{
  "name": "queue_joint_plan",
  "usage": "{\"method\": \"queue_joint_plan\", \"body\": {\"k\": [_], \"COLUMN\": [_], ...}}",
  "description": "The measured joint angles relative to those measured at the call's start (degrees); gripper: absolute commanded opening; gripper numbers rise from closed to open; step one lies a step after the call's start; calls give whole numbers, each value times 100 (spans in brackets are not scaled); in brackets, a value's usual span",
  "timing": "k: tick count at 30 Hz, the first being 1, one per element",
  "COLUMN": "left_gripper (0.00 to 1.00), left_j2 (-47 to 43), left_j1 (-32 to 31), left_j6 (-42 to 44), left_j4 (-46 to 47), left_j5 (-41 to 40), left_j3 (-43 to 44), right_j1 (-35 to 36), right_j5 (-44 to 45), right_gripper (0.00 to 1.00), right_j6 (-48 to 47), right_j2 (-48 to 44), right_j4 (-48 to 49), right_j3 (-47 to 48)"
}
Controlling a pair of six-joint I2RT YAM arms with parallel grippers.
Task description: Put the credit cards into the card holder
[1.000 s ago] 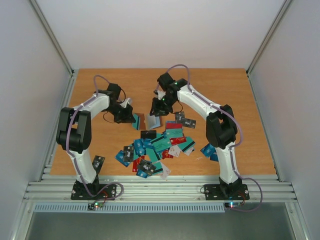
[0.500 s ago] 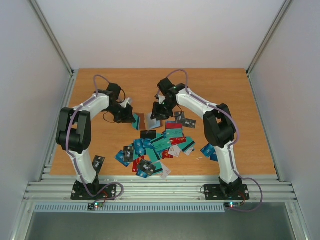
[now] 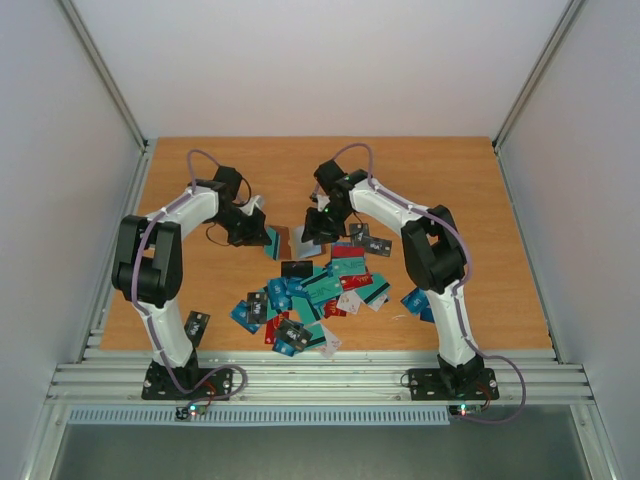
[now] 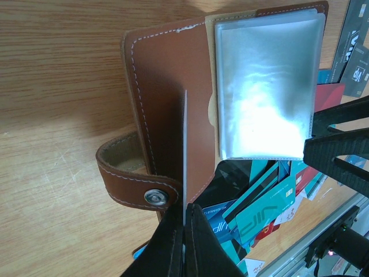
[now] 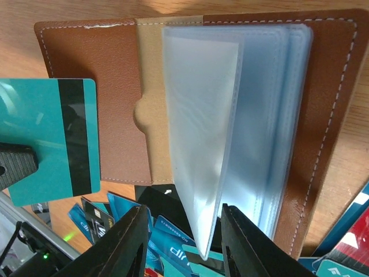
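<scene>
The brown leather card holder (image 5: 92,69) lies open on the wooden worktop (image 4: 57,69) between the arms. Its clear plastic sleeves (image 5: 265,115) look floppy and slick, best taken at a free edge. The left end effector (image 4: 184,242) is clamped on a stiff, light teal credit card (image 5: 52,138). The right end effector (image 5: 183,231) stands apart astride one sleeve, wider than a second earlier.

card holder (image 5: 98,57): open, flat | credit cards (image 3: 325,289): heaped nearby | teal card (image 5: 49,135): gripped
</scene>
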Motion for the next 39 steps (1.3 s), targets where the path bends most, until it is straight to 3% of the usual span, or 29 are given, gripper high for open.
{"method": "queue_joint_plan", "body": {"k": [18, 29, 39], "left_gripper": [0, 0, 0], "left_j2": [-94, -1239, -2107], "left_j1": [0, 0, 7], "left_j6": [-22, -291, -785], "left_j4": [-39, -313, -68], "left_j5": [-17, -208, -197], "left_j3": [0, -26, -765], "right_j1": [223, 487, 505], "right_j5": [-332, -535, -785], "right_gripper": [37, 37, 37], "right_j6": [85, 251, 470], "right_j2": [328, 1180, 1698], "right_j4": [68, 72, 48], "right_j3": [566, 1497, 2297]}}
